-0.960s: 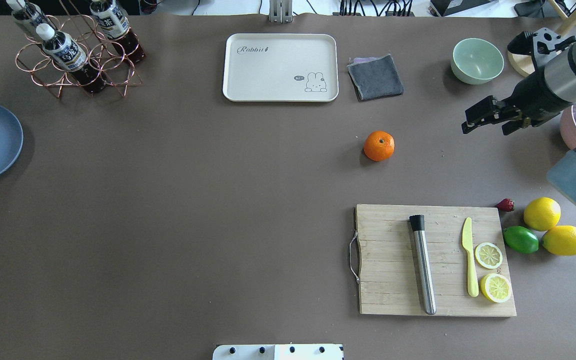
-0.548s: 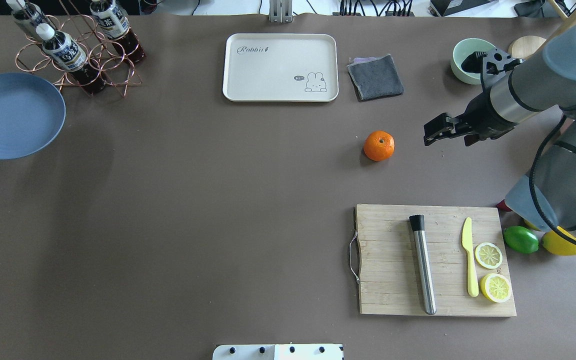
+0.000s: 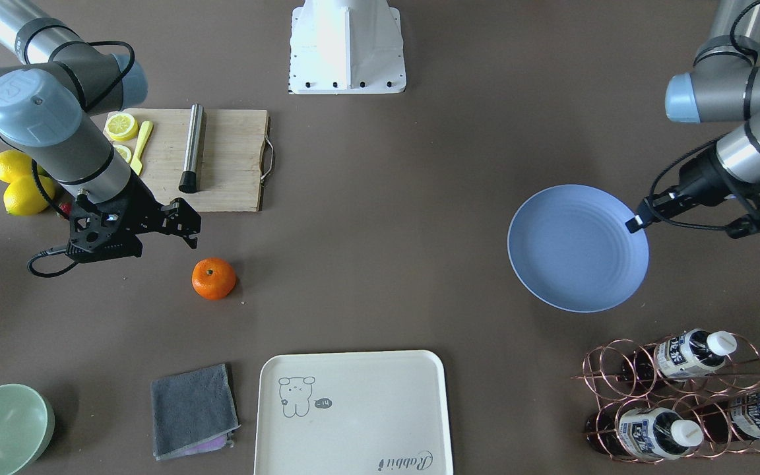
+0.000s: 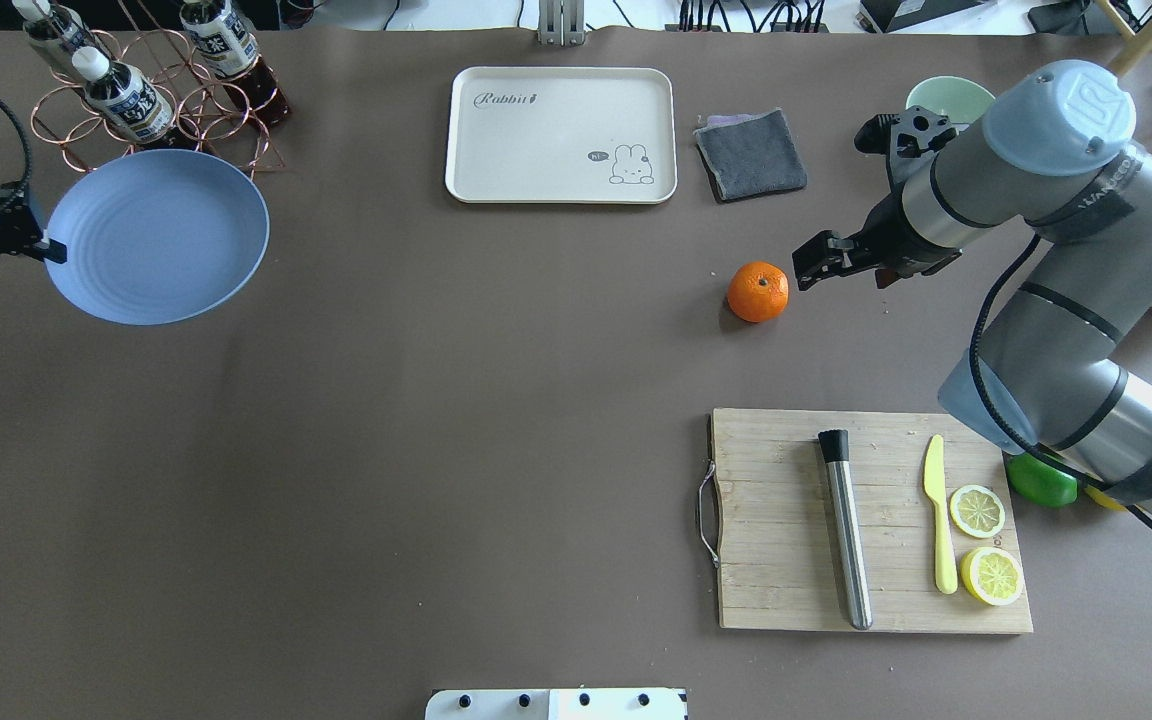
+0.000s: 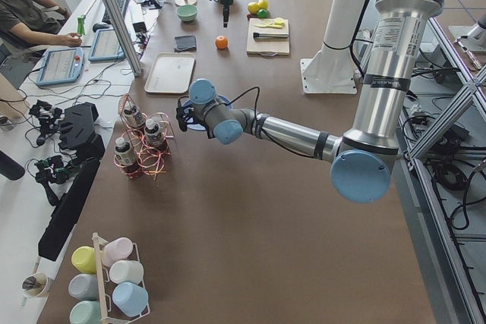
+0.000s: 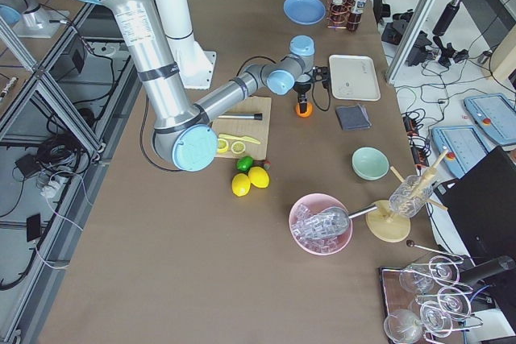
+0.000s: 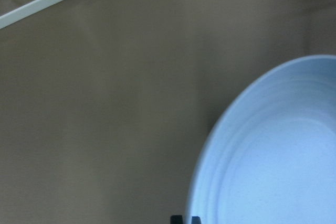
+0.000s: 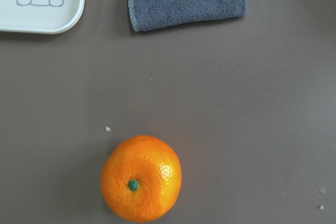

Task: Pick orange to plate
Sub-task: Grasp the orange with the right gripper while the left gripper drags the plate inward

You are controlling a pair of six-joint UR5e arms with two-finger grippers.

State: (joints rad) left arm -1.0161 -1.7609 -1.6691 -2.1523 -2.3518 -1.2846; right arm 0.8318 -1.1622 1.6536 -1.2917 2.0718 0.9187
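The orange lies on the brown table between the grey cloth and the cutting board, also seen as the orange and, from close above, the orange. My right gripper hovers open just to its right, not touching it; in the front view the right gripper is up and left of the fruit. The pale blue plate is at the far left, held by its rim in my shut left gripper. The plate fills the lower right of the left wrist view.
A cream tray and a grey cloth lie at the back. The cutting board carries a steel rod, a yellow knife and lemon slices. A bottle rack stands behind the plate. Lemons, a lime and a mint bowl are on the right.
My left gripper has carried the plate to the right, further over the table. My right gripper has swept left and now hangs beside the orange, which has not moved.
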